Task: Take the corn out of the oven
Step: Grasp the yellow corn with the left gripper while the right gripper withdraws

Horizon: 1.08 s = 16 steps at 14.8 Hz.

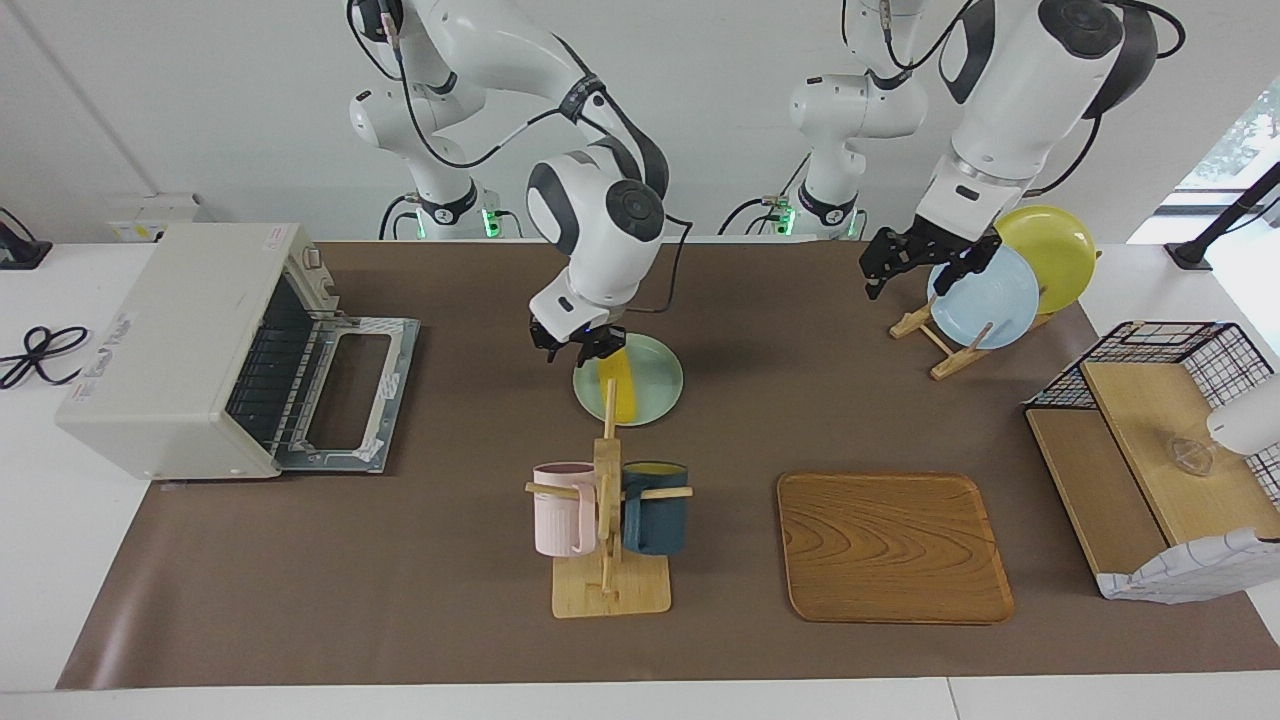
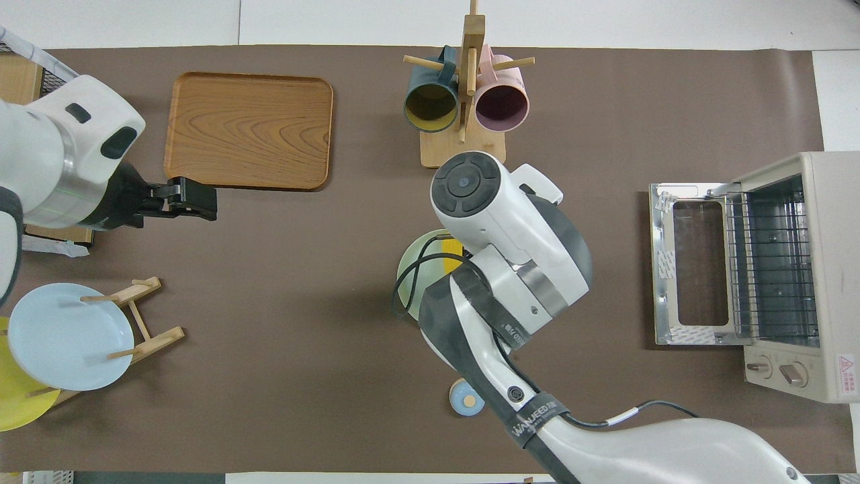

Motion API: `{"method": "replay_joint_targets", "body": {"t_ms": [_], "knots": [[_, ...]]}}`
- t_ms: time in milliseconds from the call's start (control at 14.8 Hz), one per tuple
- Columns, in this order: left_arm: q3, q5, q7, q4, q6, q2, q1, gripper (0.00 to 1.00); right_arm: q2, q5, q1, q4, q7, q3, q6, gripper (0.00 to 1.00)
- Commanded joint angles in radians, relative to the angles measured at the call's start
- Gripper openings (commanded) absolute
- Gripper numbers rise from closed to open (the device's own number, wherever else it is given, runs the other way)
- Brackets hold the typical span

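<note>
Centre frame, the right gripper [image 1: 574,346] is empty; the corn [image 1: 619,385] lies on the green plate [image 1: 655,380]. The left gripper [image 1: 925,262] moves, open, upper right by the plate rack [image 1: 940,345].

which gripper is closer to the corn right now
Right. The right gripper is above and to one side of the corn, which lies on the green plate. The left gripper moves by the plate rack, toward the left arm's end of the table.
</note>
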Motion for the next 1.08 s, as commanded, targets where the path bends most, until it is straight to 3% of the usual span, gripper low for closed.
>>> {"method": "replay_joint_targets", "body": {"t_ms": [0,202,539,875,1010], "knots": [[0.01,-0.022,-0.052,-0.059,0.073,-0.006,-0.066,1.0,-0.048,-0.015,-0.052,-0.12,-0.002,0.01,0.07,0.0],[0.01,-0.037,-0.179,-0.064,0.154,0.064,-0.184,1.0,-0.06,-0.036,-0.097,-0.208,-0.005,0.01,0.136,0.0],[0.011,-0.037,-0.389,-0.065,0.376,0.234,-0.361,1.0,-0.058,-0.07,-0.16,-0.231,-0.018,0.011,0.146,0.0],[0.014,-0.022,-0.409,-0.066,0.501,0.366,-0.479,1.0,-0.057,-0.103,-0.215,-0.285,-0.041,0.011,0.205,0.0],[0.013,-0.021,-0.394,-0.066,0.509,0.379,-0.488,1.0,-0.057,-0.123,-0.247,-0.292,-0.114,0.011,0.207,0.0]]}}
